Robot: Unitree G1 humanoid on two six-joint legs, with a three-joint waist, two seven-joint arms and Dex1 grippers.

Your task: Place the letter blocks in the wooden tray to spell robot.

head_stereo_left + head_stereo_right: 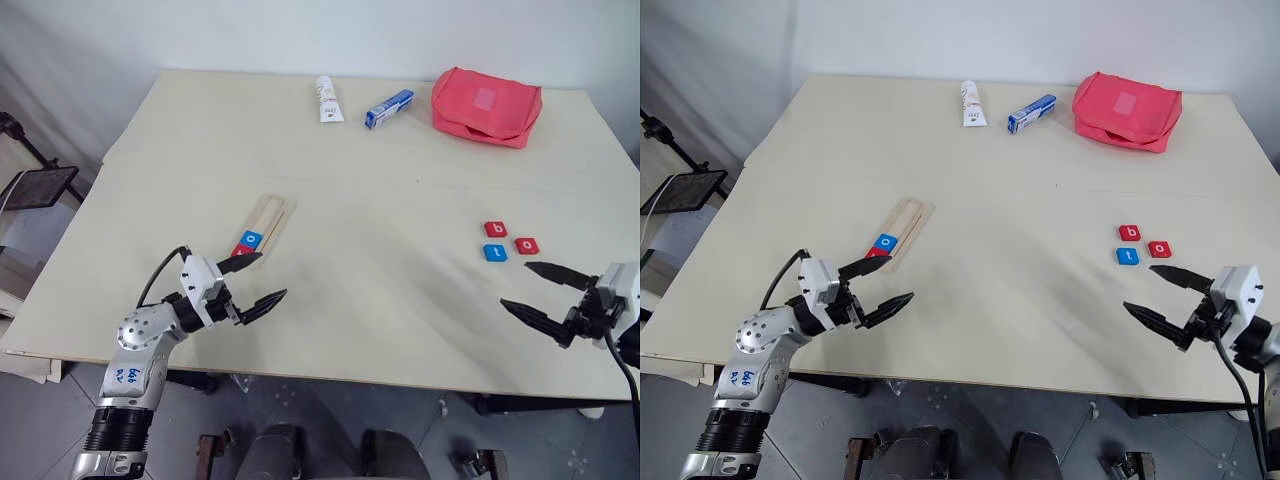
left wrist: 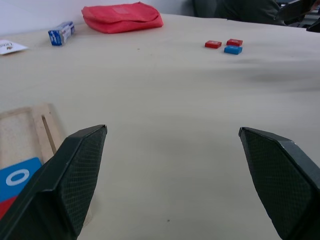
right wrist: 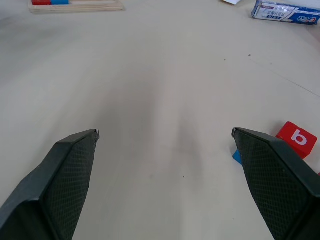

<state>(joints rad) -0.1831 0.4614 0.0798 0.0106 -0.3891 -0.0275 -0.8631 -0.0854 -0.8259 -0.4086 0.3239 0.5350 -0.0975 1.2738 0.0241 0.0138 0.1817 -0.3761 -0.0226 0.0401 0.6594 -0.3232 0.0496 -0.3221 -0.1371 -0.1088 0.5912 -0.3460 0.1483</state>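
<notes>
The wooden tray (image 1: 270, 215) lies slantwise on the left half of the table. Its near end holds a blue "o" block (image 1: 252, 240) and, in front of it, a red block (image 1: 243, 250) partly hidden by a finger. My left gripper (image 1: 272, 275) hovers open and empty just beside the tray's near end. On the right lie three loose letter blocks: a red "b" (image 1: 496, 229), a red "o" (image 1: 527, 245) and a blue "t" (image 1: 494, 252). My right gripper (image 1: 514, 284) stands open and empty a little nearer than those three, not touching them.
At the table's far side lie a red pouch (image 1: 487, 105), a blue-and-white box (image 1: 389, 108) and a white tube (image 1: 327, 99). Both grippers hang close to the table's front edge (image 1: 330, 372). A black stand (image 1: 35, 185) is off the table's left side.
</notes>
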